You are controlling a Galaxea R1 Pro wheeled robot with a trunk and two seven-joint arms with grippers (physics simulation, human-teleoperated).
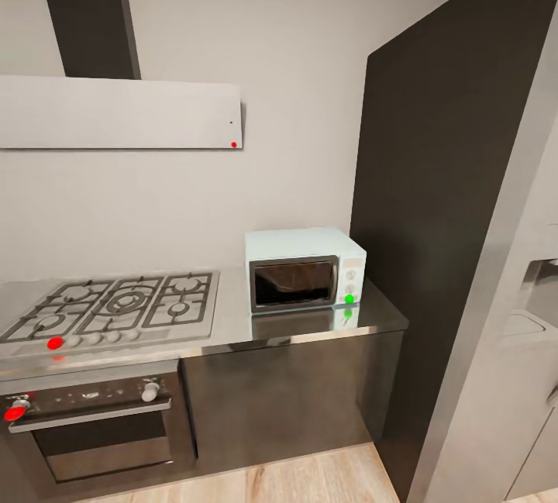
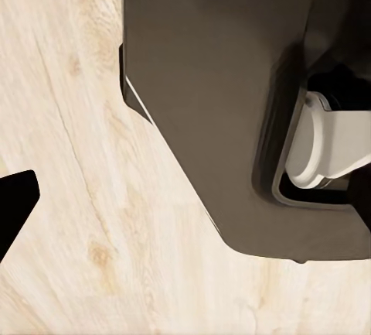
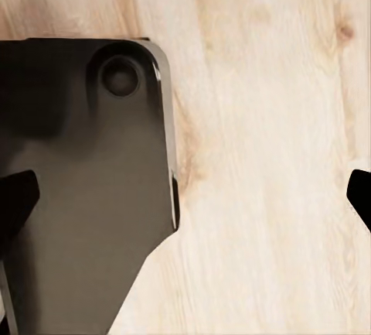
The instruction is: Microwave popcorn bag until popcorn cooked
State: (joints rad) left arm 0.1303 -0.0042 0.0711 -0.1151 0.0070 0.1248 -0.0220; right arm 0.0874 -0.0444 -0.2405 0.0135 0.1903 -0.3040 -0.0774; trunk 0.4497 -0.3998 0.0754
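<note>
The microwave (image 1: 304,268) stands on the right end of the grey countertop (image 1: 310,329), against the pale wall. Its dark glass door is shut and a green dot glows at its lower right corner. The popcorn bag and the popcorn are out of view. In the right wrist view my right gripper (image 3: 185,199) hangs open over the wooden floor, one dark fingertip (image 3: 15,203) at each side edge. In the left wrist view my left gripper (image 2: 185,203) also points down, with one dark fingertip (image 2: 15,203) showing far out at the edge, so it is open.
A steel gas hob (image 1: 116,305) lies left of the microwave, above a black oven (image 1: 93,425) with red-marked knobs. A white hood (image 1: 116,111) hangs overhead. A tall dark cabinet side (image 1: 442,216) and a grey fridge (image 1: 511,348) close the right. My dark base (image 2: 216,118) sits on the wooden floor.
</note>
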